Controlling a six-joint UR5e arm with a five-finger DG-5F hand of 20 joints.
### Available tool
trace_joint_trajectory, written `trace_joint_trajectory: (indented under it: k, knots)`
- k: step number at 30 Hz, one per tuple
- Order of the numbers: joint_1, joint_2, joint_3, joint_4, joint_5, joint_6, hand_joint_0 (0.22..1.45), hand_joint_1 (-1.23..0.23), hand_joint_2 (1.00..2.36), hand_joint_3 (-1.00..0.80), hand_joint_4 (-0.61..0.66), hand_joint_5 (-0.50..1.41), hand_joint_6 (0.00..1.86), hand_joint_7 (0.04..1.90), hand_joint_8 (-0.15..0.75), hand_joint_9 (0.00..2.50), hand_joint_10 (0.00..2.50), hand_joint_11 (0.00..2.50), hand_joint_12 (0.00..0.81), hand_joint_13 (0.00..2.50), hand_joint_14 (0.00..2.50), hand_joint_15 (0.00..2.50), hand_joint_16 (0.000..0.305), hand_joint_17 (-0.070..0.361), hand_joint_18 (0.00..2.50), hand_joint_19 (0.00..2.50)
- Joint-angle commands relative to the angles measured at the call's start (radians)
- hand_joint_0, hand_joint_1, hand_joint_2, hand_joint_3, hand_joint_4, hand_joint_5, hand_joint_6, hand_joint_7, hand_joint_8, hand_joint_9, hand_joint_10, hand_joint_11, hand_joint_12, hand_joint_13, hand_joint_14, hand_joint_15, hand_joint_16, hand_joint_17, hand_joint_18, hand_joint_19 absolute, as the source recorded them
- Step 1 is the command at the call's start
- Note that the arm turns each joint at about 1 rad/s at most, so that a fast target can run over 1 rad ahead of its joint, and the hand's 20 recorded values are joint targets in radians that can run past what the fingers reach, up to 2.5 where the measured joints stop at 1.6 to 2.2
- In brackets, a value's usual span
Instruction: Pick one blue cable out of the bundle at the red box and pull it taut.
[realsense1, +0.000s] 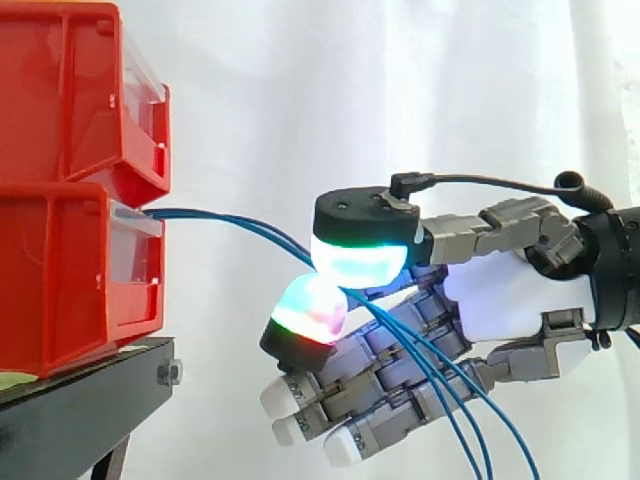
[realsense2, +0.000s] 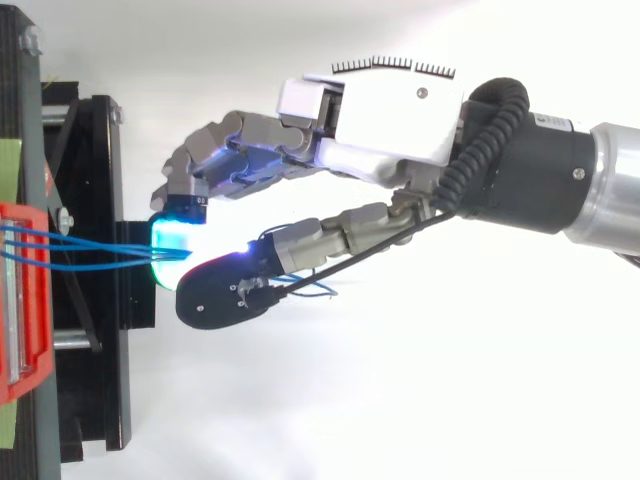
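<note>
**Hand State and Cable Position**

At the left of the side view, locate the upper red bin (realsense1: 60, 90). It sits on the lower red bin (realsense1: 60, 280), and both rest on the black stand (realsense1: 80, 400). The blue cables (realsense1: 200, 213) leave the front of the lower red bin. They run right in a shallow downward curve, not a straight line, to the hand (realsense1: 500, 300). In the top view, you see the same cables cross from the bin at the left edge, over the stand, to the hand.

Check the hand: it is grasping the blue cables in a pinch. Two glowing fingertips (realsense1: 358, 262) meet around the strands, the upper one green-cyan and the lower one red-green. You cannot tell how many strands the pads actually trap. The other fingers lie bent below the pinch, pointing lower left, apart from the bins.

Right of the pinch, the strands run down across those fingers and leave the side view at its lower edge. The arm (realsense2: 610, 190) enters from the right, in front of the white curtain (realsense1: 300, 80).
</note>
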Motion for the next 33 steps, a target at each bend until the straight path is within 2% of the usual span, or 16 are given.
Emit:
trace_joint_trajectory:
  k: [1,7,10,13,15,16,21,28,30,33]
  knots:
    - [0.0,0.0,0.008,0.0,-0.001,0.003,0.59,-0.75,1.01,-0.08,0.19,-0.15,0.88,1.02,0.378,0.54,0.0,0.17,0.409,0.31,0.0,0.06,0.063,0.142,0.47,0.17]
    - [0.0,0.0,0.011,-0.002,0.001,0.003,0.63,-0.83,1.02,-0.06,0.06,-0.16,0.88,1.01,0.35,0.53,0.0,0.17,0.386,0.31,0.0,0.05,0.057,0.129,0.47,0.16]
    - [0.0,0.0,0.016,-0.002,0.001,0.003,0.65,-0.88,1.02,-0.09,0.05,-0.16,0.89,1.02,0.342,0.53,0.0,0.18,0.382,0.31,0.0,0.05,0.056,0.126,0.47,0.15]
    - [0.0,0.0,0.021,-0.013,0.001,0.003,0.68,-0.93,1.02,-0.24,0.12,-0.17,0.89,0.96,0.33,0.5,0.0,0.18,0.384,0.3,0.0,0.05,0.056,0.127,0.47,0.13]
    - [0.0,0.0,0.021,-0.02,-0.001,0.006,0.65,-0.94,1.0,-0.48,0.2,-0.17,0.87,0.99,0.328,0.5,0.0,0.18,0.383,0.29,0.0,0.05,0.057,0.127,0.45,0.14]
    - [0.0,0.0,0.021,-0.022,-0.001,0.006,0.64,-0.93,1.0,-0.5,0.2,-0.17,0.87,1.0,0.327,0.5,0.0,0.18,0.383,0.29,0.0,0.05,0.057,0.127,0.45,0.14]
    - [0.0,0.0,0.021,-0.024,0.001,0.007,0.51,-0.75,1.0,-0.5,0.23,-0.16,0.87,1.02,0.359,0.52,0.0,0.17,0.405,0.28,0.0,0.06,0.061,0.137,0.44,0.18]
    - [0.0,0.0,0.021,-0.022,0.004,0.007,0.53,-0.62,1.0,-0.49,0.23,-0.15,0.87,1.04,0.361,0.54,0.0,0.17,0.396,0.28,0.0,0.07,0.059,0.133,0.4,0.21]
    - [0.002,0.0,0.021,-0.022,0.004,0.007,0.58,-0.65,1.01,-0.3,0.2,-0.14,0.88,1.09,0.358,0.55,0.0,0.16,0.385,0.3,0.0,0.08,0.057,0.128,0.4,0.2]
    - [0.0,0.0,0.021,-0.022,0.004,0.007,0.59,-0.74,1.02,-0.14,0.22,-0.14,0.89,1.11,0.381,0.58,0.0,0.2,0.401,0.34,0.0,0.08,0.06,0.136,0.46,0.18]
